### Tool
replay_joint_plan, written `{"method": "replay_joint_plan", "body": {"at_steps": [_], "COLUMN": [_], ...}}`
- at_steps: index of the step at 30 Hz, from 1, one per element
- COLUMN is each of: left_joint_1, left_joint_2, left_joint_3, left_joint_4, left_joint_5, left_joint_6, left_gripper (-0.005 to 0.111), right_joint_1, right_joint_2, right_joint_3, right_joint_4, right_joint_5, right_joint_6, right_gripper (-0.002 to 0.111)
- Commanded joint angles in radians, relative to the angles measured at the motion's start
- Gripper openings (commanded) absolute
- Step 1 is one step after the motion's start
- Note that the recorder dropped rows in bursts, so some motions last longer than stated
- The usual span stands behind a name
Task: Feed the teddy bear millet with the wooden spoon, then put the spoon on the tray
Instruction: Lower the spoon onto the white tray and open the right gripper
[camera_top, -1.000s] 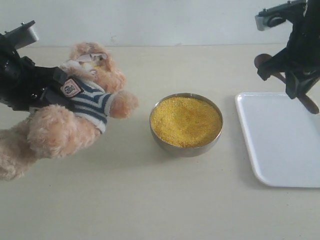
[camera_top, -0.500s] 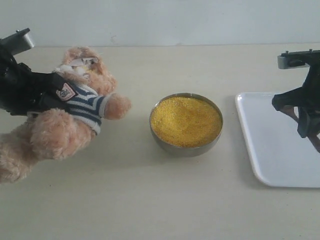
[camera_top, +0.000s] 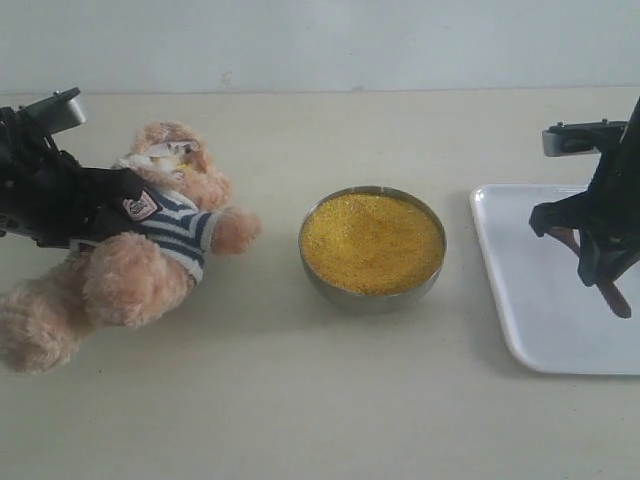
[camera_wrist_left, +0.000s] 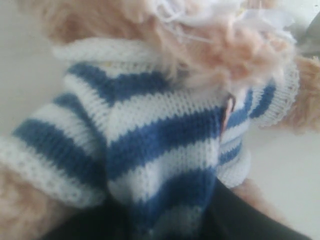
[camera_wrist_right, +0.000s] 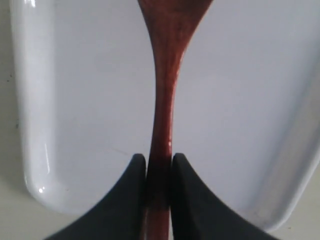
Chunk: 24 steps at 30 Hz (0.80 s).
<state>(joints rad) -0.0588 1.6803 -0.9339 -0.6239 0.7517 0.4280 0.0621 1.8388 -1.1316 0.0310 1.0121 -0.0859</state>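
the wooden spoon (camera_wrist_right: 167, 75) hangs over the tray (camera_wrist_right: 75, 100) at the right of the scene. its handle is clamped between the nearly closed jaws of the right gripper (camera_wrist_right: 159, 165); contact with the tray cannot be told. the millet (camera_top: 372, 243) fills the steel bowl (camera_top: 372, 300) at centre. at left, the left gripper (camera_top: 105, 200) is closed on the striped torso of the tilted teddy bear (camera_top: 150, 270).

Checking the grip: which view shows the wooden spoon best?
Right wrist view: the wooden spoon is pinched by the right gripper over the tray. Exterior view shows only parts; left wrist view shows none.
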Motion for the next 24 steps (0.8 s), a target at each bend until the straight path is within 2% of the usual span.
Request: {"method": "replay_joint_plan", "body": {"at_steps": [1,21,24], "left_joint_1": [0.003,0.003,0.003], "left_joint_2": [0.02,0.091,0.091], "left_joint_3": [0.005,0.005,0.005], "left_joint_4": [-0.008,-0.001,0.007], "left_joint_5": [-0.03,-0.075,-0.075], "left_joint_6": [-0.009,-0.007,-0.007], "left_gripper": [0.004,0.004,0.004], "right_joint_1": [-0.004,-0.004,-0.004], "right_joint_2": [0.037,0.107,0.107], "right_joint_3": [0.004,0.004,0.004], "right_joint_4": [0.0,0.0,0.0], "right_joint_5": [-0.028,-0.127,-0.138], "right_joint_6": [-0.007,-0.009,-0.011], "right_gripper": [-0.001,-0.001,0.007]}}
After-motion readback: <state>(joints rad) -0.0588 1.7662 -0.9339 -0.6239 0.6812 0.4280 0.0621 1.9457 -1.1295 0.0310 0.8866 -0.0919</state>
